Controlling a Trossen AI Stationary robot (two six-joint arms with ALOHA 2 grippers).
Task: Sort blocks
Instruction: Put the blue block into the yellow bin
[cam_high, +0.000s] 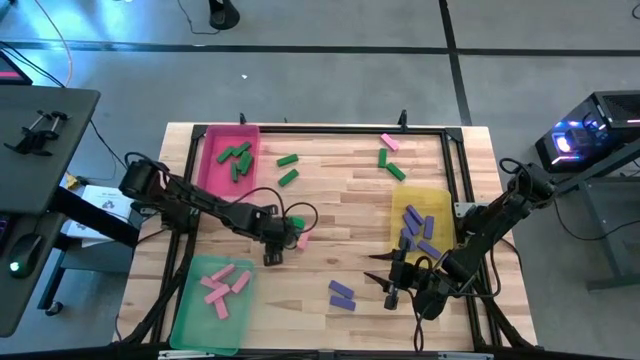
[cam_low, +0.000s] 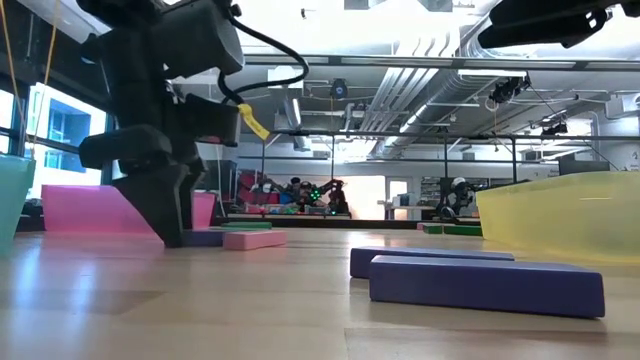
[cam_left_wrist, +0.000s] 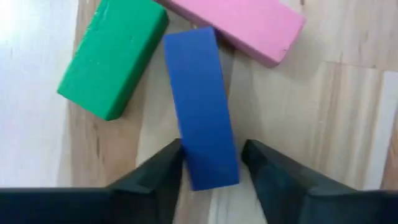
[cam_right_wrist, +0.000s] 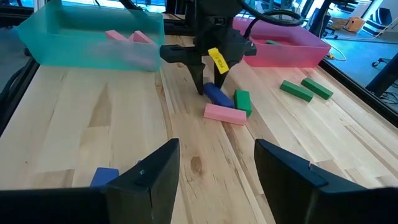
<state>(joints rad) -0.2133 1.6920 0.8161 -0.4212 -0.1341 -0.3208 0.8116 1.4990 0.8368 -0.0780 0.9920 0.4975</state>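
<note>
My left gripper (cam_high: 272, 252) points down at mid-table, open, its fingers on either side of one end of a purple block (cam_left_wrist: 202, 106) that lies flat on the wood. A green block (cam_left_wrist: 112, 56) and a pink block (cam_left_wrist: 239, 25) lie flat beside that block's other end. My right gripper (cam_high: 392, 293) is open and empty near the table's near right, next to two purple blocks (cam_high: 342, 293). Green blocks lie in the pink tray (cam_high: 212, 172), pink blocks in the green tray (cam_high: 190, 310), and purple blocks in the yellow tray (cam_high: 437, 195). My left gripper comes at the purple block from above, fingers across its width at its near end (cam_left_wrist: 208, 174). One finger (cam_left_wrist: 165, 165) lies against the block's long side; a thin gap shows at the other finger (cam_left_wrist: 261, 165). The block rests flat on the table.
Loose green blocks (cam_high: 288, 170) lie right of the pink tray, and two more (cam_high: 390, 165) with a pink one (cam_high: 390, 142) lie toward the far right. A dark frame edges the table's far and right sides. Bare wood lies between the arms.
</note>
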